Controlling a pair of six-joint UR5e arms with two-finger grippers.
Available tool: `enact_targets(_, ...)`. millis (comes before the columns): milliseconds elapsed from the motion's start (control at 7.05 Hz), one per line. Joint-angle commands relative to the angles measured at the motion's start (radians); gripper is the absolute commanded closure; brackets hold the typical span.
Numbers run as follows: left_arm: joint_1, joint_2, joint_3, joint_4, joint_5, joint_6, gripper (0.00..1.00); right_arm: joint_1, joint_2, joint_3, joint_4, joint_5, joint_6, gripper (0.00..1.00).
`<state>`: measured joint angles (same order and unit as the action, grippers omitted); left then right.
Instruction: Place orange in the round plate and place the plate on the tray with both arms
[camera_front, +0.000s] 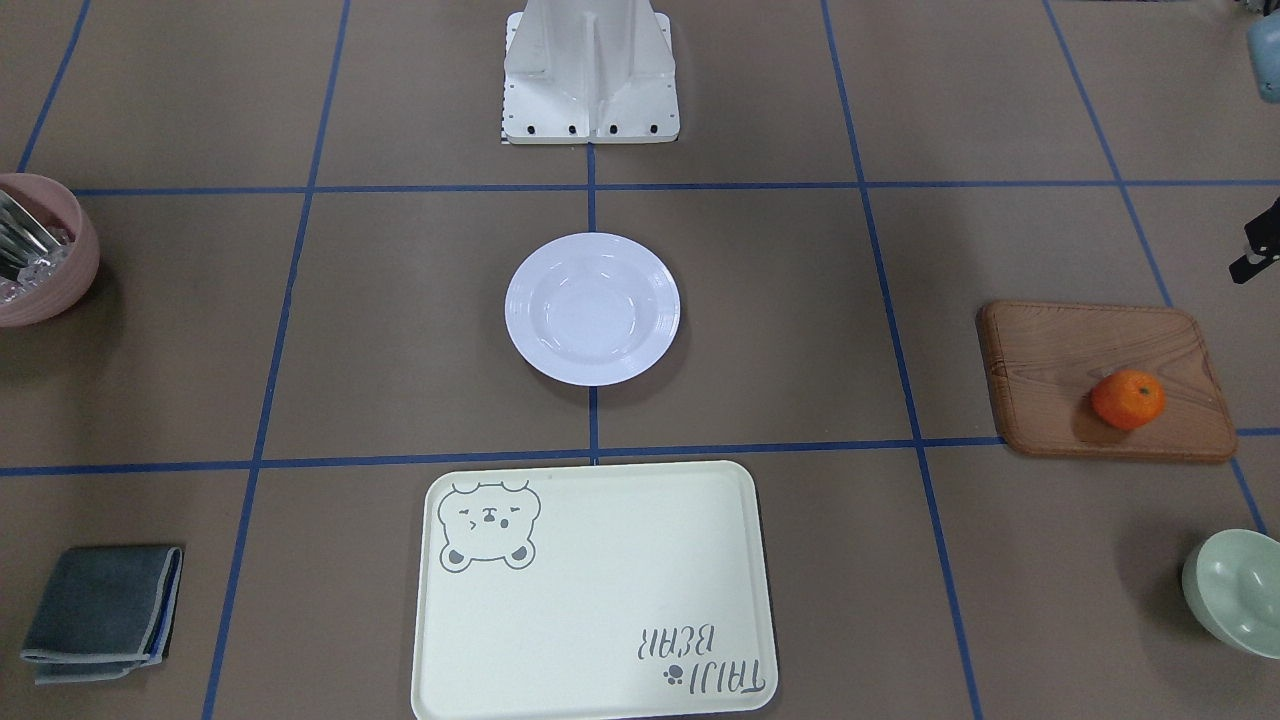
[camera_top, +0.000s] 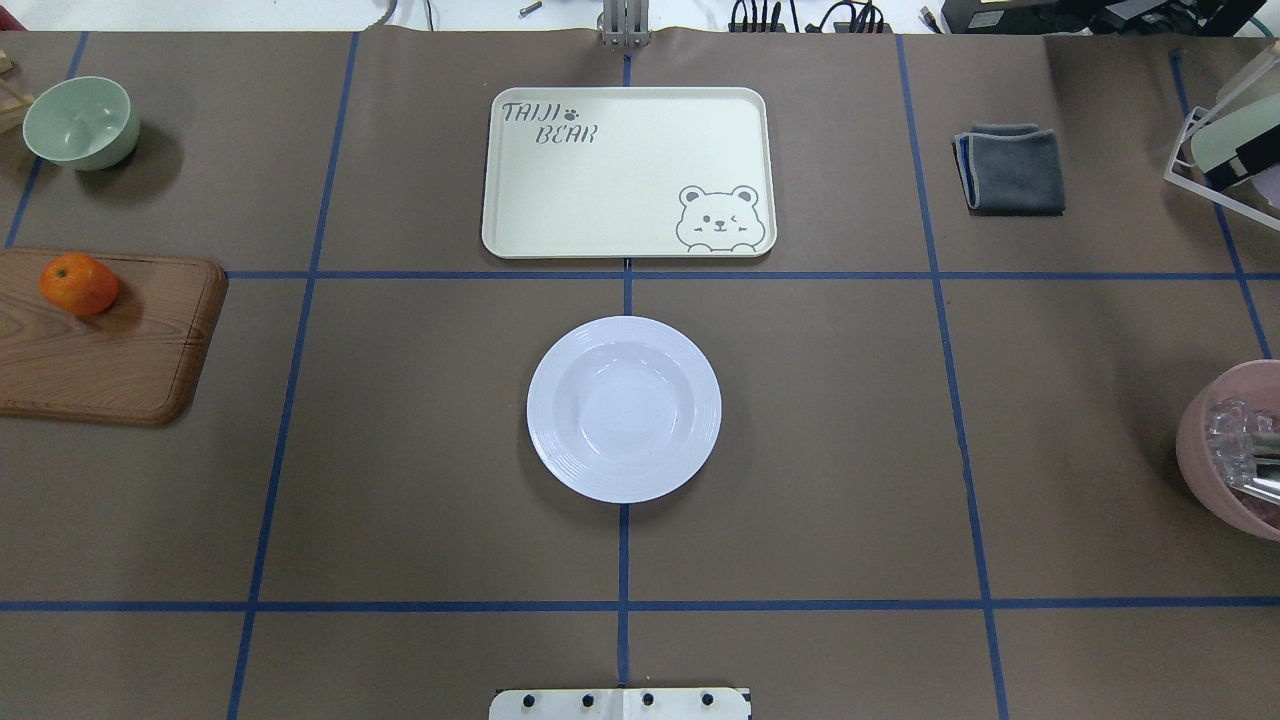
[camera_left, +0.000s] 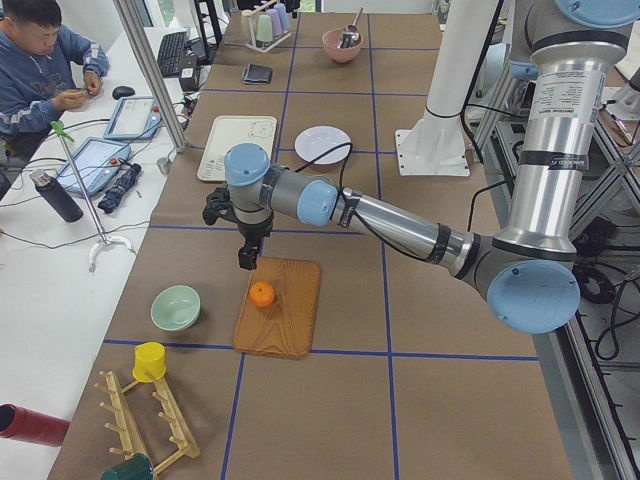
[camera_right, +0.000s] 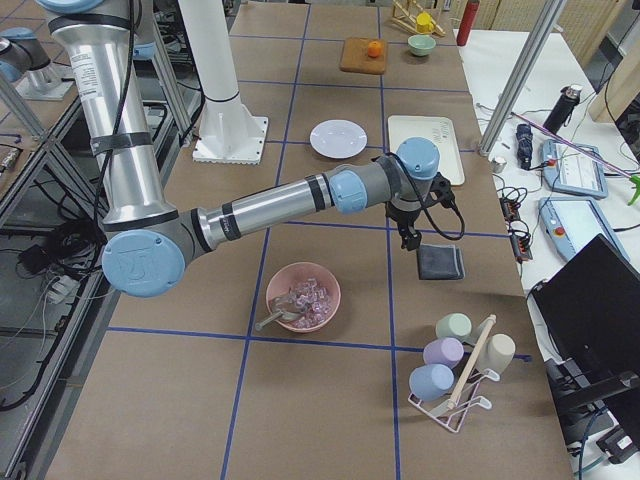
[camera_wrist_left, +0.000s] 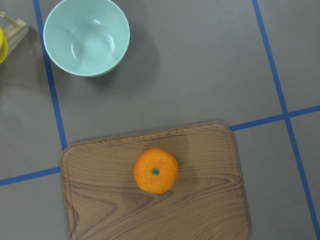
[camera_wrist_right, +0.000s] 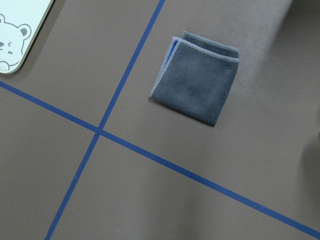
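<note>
a: left jaws: they're wide open, hanging over the wooden board near the orange. right jaws: also wide open, above the grey cloth.
b: where's the orange exactly?
a: on the board at the left end of the desk, stem up. it's well apart from the round plate, which sits empty mid-desk near the tray.
b: so, the pick?
a: i'd centre over the stem dot, drop straight and close gently. it's round and may roll on smooth wood.
</note>
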<state>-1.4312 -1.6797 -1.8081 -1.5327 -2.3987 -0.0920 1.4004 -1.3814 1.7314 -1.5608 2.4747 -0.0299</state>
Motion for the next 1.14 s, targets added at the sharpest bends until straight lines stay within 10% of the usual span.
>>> enact_targets(0,0.0,0.006,0.003,0.002,0.001,0.0,0.02,0.009,-0.007,-0.001,-0.008,-0.111,-0.001,0.0)
enact_targets(994,0.002,0.074,0.022,-0.035,-0.028,0.008,0.02,0.0,-0.086,0.019,-0.079,-0.175,0.004,0.0)
